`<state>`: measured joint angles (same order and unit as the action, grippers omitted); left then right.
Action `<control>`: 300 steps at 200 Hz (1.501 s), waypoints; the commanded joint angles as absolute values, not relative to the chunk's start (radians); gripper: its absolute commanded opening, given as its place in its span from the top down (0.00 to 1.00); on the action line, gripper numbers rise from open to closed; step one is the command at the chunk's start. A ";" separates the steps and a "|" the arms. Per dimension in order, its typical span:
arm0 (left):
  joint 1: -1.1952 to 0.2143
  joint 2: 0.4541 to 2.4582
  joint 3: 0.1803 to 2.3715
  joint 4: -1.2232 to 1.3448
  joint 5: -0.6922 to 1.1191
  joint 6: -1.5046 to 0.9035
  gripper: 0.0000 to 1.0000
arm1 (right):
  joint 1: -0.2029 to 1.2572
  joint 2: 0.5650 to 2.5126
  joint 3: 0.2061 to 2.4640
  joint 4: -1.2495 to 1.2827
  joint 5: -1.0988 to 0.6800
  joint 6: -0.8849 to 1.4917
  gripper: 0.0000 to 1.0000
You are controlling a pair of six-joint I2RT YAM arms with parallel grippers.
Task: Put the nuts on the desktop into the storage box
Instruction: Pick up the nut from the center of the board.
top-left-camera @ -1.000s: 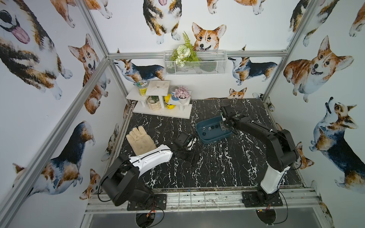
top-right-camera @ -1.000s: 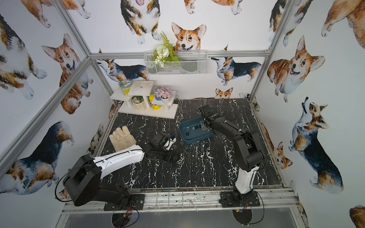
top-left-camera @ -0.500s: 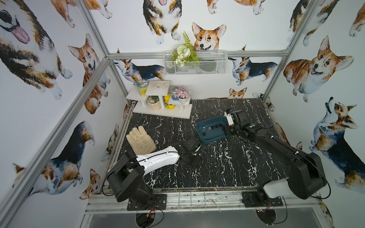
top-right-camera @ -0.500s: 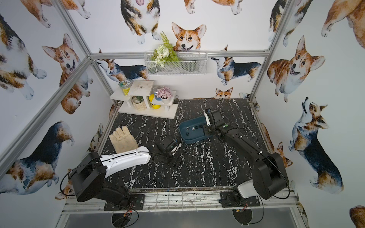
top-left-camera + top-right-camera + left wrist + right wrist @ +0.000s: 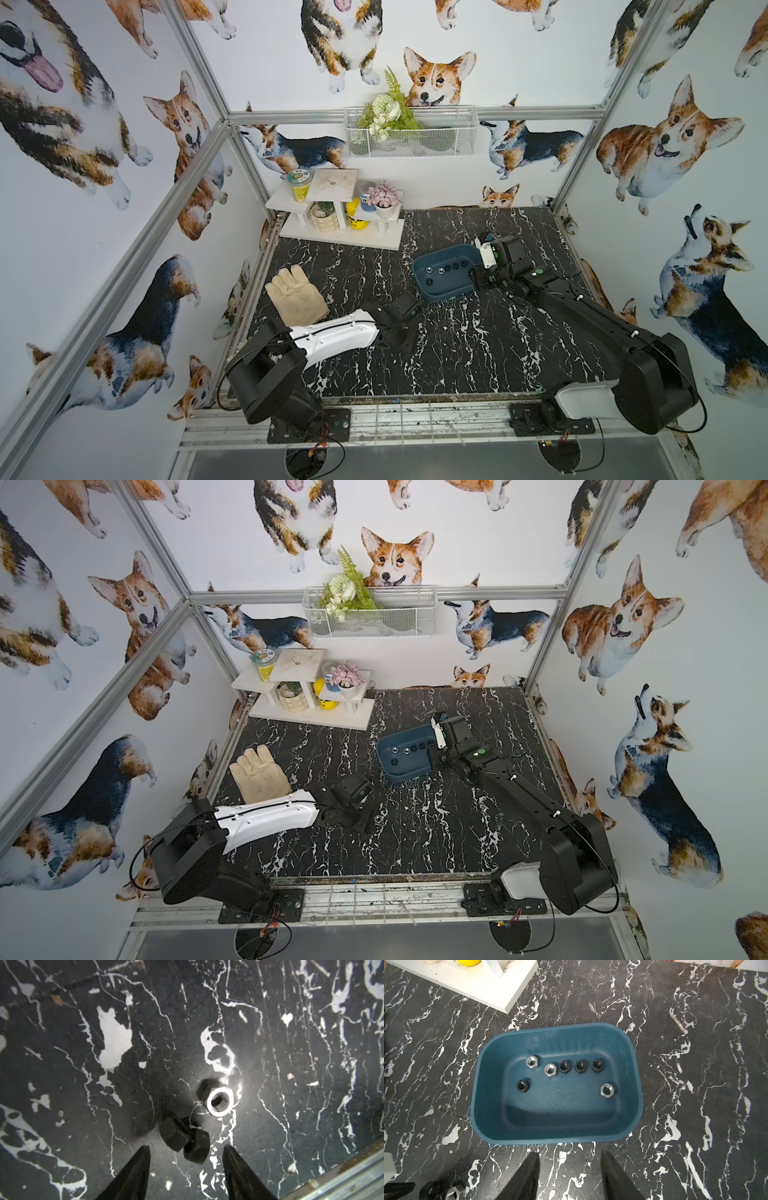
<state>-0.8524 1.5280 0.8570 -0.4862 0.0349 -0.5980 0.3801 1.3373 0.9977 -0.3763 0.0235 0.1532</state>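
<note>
Seven small metal hex nuts (image 5: 564, 1067) inside the shallow dark teal-blue plastic storage box (image 5: 556, 1136), flat on its floor: three shiny silver, four black. Box on the black white-veined marble desktop (image 5: 478, 353), right of centre.

Three more loose on the desktop, near and left of the box: one silver nut (image 5: 220, 1101) and two black nuts (image 5: 175, 1136) touching each other. Ten in all.

Left gripper (image 5: 186, 1146) low over that trio, fingers apart, the black pair in the gap between the tips, nothing pinched. Right gripper (image 5: 570, 1153) beside the box's right end, fingers likewise apart, only bare marble between them.

One cream work glove (image 5: 295, 297) at the desktop's left edge; one white stepped shelf (image 5: 345, 239) in the far left corner.

Hard to make out in both top views: the left gripper, black on black stone, and the black pair; only the silver nut (image 5: 378, 819) plain there. In the right wrist view, the loose nuts cut off at the frame edge.
</note>
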 commanded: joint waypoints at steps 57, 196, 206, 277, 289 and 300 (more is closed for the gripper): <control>-0.850 1.573 0.868 -0.471 -0.005 -0.805 0.53 | 0.386 1.292 0.991 -0.347 0.017 0.170 0.48; -0.794 1.577 0.868 -0.431 0.041 -0.792 0.96 | 0.408 1.275 0.948 -0.297 -0.053 0.151 0.47; -0.781 1.559 0.871 -0.427 0.057 -0.774 0.96 | 0.416 1.263 0.928 -0.272 -0.076 0.130 0.47; -0.584 1.321 0.835 -0.266 0.513 -0.622 0.97 | 0.620 1.126 0.723 -0.031 -0.300 -0.225 0.32; -0.557 1.291 0.821 -0.223 0.615 -0.605 0.97 | 0.659 1.087 0.692 0.001 -0.322 -0.287 0.29; -0.552 1.274 0.815 -0.193 0.685 -0.589 0.97 | 0.701 1.079 0.668 0.032 -0.314 -0.341 0.27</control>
